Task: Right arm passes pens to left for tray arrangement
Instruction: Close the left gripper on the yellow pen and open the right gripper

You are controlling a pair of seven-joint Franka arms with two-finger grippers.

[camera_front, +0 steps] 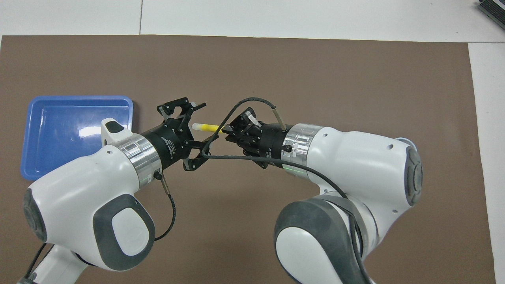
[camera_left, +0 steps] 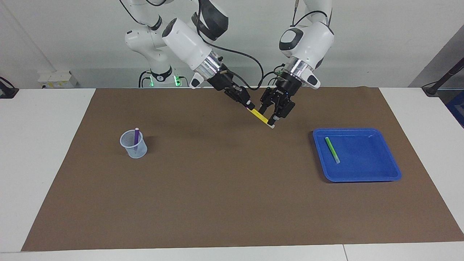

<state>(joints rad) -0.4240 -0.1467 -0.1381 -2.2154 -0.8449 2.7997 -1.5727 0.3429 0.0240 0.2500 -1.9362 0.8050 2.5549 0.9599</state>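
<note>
handover | right end effector (camera_left: 248, 105) clamped on yellow pen (camera_left: 261, 116), free tip offered mid-frame | left end effector (camera_left: 272, 113) fingers apart around tip | green pen (camera_left: 332, 149) in tray (camera_left: 377, 175)

Slim yellow marker pen (camera_left: 260, 116) between two grippers above brown mat (camera_left: 224, 203)
Right gripper (camera_left: 248, 106) clamps its upper end; left gripper (camera_left: 270, 118) straddles the whitish tip, fingers apart.

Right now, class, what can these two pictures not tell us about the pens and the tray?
- Overhead view: the green pen is hidden, since the left arm covers part of the tray.
- Overhead view: the purple pen and its cup are hidden under the right arm.
- Both views: whether the left gripper touches the yellow pen, held by the right gripper, is too small to tell.
</note>
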